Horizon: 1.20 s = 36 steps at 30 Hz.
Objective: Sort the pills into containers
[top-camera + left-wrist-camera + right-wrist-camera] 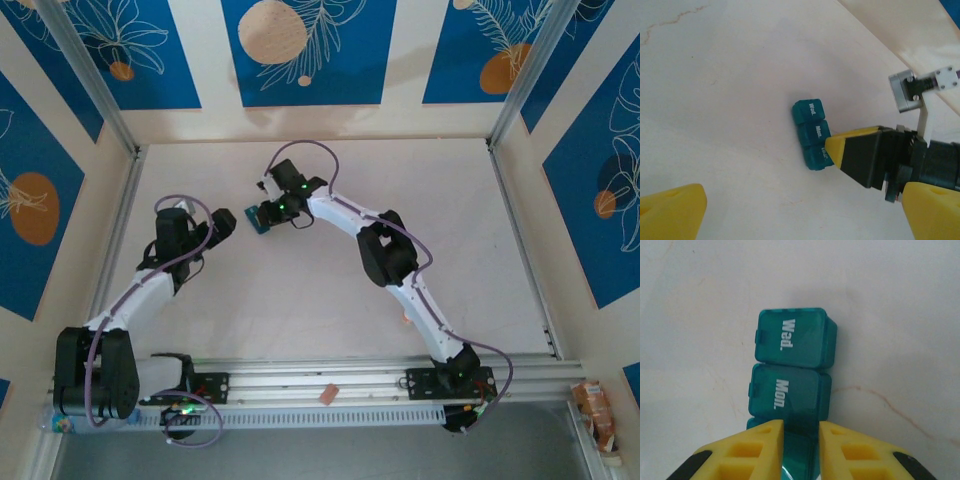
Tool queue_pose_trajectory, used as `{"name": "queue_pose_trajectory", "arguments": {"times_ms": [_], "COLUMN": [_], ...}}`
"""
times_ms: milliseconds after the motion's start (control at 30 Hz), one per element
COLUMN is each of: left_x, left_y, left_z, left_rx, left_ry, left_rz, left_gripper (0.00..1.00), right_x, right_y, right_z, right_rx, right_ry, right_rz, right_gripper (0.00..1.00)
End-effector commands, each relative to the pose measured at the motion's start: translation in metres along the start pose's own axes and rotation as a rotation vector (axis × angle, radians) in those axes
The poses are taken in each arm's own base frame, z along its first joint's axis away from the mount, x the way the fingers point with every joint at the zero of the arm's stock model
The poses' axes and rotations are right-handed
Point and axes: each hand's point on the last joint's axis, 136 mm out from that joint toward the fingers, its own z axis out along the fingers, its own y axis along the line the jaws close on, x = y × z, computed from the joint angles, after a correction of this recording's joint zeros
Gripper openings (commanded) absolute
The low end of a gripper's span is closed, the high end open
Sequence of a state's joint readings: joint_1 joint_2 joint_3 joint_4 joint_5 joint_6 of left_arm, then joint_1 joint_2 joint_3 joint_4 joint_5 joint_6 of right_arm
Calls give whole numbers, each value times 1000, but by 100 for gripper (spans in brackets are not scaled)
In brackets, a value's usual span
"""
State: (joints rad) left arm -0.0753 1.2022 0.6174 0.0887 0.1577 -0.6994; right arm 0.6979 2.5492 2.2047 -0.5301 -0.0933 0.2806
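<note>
The containers (790, 337) are a teal strip of three square compartments lying flat on the pale table; two lids read "Wed." and "Mon.". My right gripper (801, 427) is part shut above the closed lid (801, 412) of the nearest compartment, nothing between its yellow fingers. From the left wrist view, one right fingertip (832, 150) covers that end of the containers (812, 122). My left gripper (802, 200) hovers open just short of the strip, nothing between its fingers. From above, the containers (258, 224) lie between the left gripper (215, 228) and the right gripper (272, 212). The pills are out of view.
Walls and metal rails enclose the table (330, 300) on three sides. A small tan piece (327, 393) lies on the front rail; I cannot tell what it is. An orange packet (595, 408) sits beyond the rail at the bottom right.
</note>
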Motion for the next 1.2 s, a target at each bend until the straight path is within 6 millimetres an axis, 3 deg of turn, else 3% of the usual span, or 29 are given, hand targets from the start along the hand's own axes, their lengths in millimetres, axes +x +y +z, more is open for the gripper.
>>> {"name": "queue_pose_trajectory", "arguments": {"times_ms": [0, 300, 400, 633, 800, 1167], "left_x": [-6, -4, -3, -1, -2, -4], "left_y": [-15, -18, -19, -18, -19, -19], "left_z": [1, 3, 3, 3, 2, -1], "left_rx": [44, 58, 62, 63, 64, 54], "left_ry": [-1, 7, 9, 13, 12, 6], "left_rz": [-8, -20, -17, -15, -11, -5], "left_gripper": [100, 100, 100, 100, 100, 100], "right_x": [26, 59, 58, 41, 34, 28], "right_y": [-2, -3, 8, 32, 33, 18], "right_z": [-9, -34, -48, -66, -58, -25], "right_rx": [53, 102, 95, 103, 138, 160], "right_ry": [70, 91, 65, 21, 23, 58], "right_rz": [7, 20, 11, -75, -165, -260], "right_gripper": [24, 24, 26, 42, 62, 68]}}
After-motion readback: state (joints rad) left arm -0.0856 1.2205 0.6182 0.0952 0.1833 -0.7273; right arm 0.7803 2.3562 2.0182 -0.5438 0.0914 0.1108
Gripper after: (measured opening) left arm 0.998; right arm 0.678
